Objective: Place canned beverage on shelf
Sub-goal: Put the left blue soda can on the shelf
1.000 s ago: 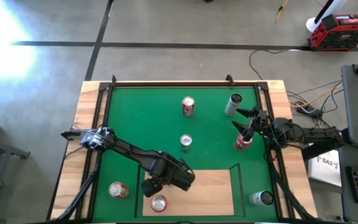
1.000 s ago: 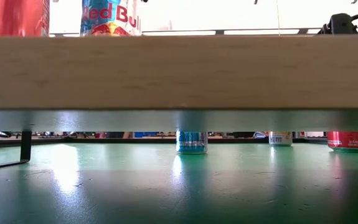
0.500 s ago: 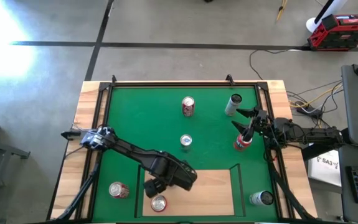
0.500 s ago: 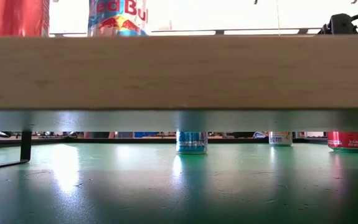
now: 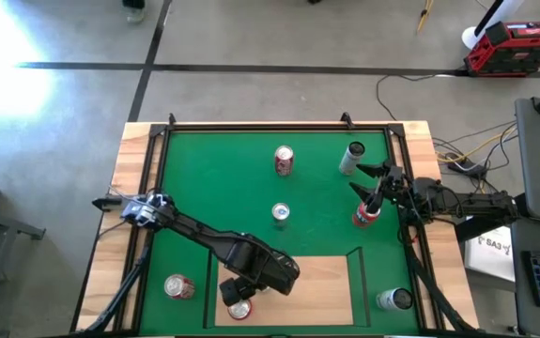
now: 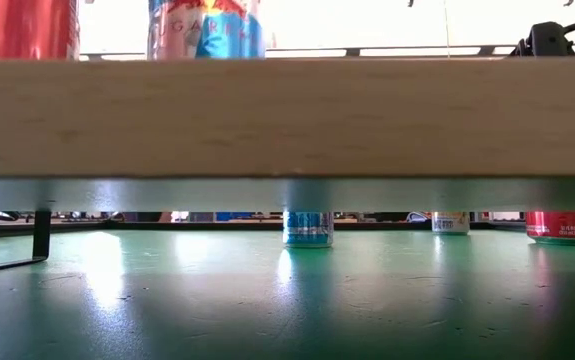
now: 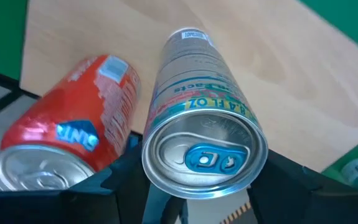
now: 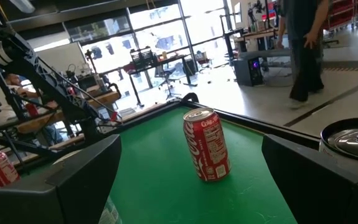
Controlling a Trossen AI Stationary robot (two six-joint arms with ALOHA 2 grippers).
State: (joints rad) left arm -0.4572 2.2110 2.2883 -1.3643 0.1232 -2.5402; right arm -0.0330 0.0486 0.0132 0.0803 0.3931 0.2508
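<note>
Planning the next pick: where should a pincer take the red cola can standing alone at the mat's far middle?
Around the mid-body of the red cola can, from the side; it stands upright with bare mat around, and the open right pincer faces it.

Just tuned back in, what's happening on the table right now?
The left gripper is shut on a slim Red Bull can over the shelf, beside a red can already standing there. The right gripper waits with jaws open at the mat's right side by a red can. Other cans stand on the green mat.
</note>
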